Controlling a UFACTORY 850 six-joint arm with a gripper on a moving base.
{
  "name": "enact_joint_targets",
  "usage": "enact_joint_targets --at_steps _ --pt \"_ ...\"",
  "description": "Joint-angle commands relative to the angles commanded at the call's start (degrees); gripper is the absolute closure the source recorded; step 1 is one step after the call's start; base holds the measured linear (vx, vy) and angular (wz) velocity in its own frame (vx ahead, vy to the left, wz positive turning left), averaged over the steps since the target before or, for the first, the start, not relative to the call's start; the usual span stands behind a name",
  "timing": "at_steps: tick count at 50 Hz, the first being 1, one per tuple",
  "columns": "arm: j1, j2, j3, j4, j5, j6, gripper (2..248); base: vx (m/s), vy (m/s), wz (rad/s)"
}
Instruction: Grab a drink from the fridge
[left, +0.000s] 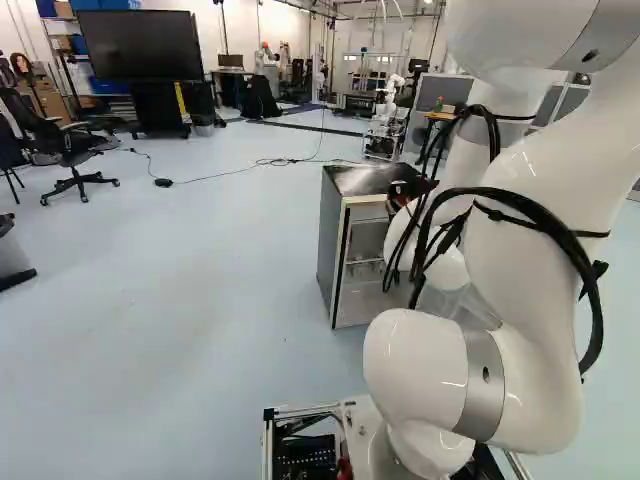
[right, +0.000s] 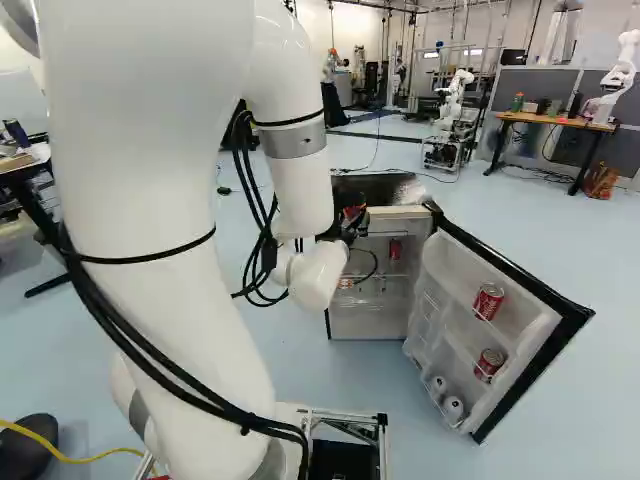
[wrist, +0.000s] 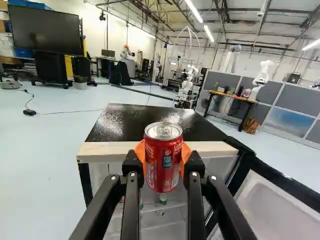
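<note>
Two thick white links of my arm (right: 150, 200) rise from the joint at the foot and block much of both base views; farther along, the arm bends and reaches forward, black cables (left: 594, 300) looping off its side. At its end my gripper (right: 350, 212) points ahead, roughly level, its two fingers parted by a can's width, the orange pads (wrist: 186, 151) against both sides of an upright red can (wrist: 164, 165). I have that drink outside the fridge (wrist: 145, 120), in front of it near the top edge. The fridge door (right: 532, 285) stands wide open at the right of the right base view, two more red cans (right: 488, 301) on its shelves and white-ended containers (right: 453, 407) lower down; another can (right: 395, 249) sits inside the cabinet. Past all that, a cable (wrist: 75, 111) trails over the floor, and an office chair (left: 70, 150) stands at the left of the left base view. Farther off I see a desk (right: 560, 122), another robot (right: 455, 95) on a wheeled frame and a big dark screen (left: 140, 45)
</note>
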Motion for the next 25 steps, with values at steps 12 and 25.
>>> enact_joint_targets --at_steps 12,25 --pt "0.6 -1.1 -1.3 0.0 0.0 0.0 161 0.0 0.0 0.0" --pt "1.1 -2.5 -3.0 0.0 0.0 0.0 161 0.0 0.0 0.0"
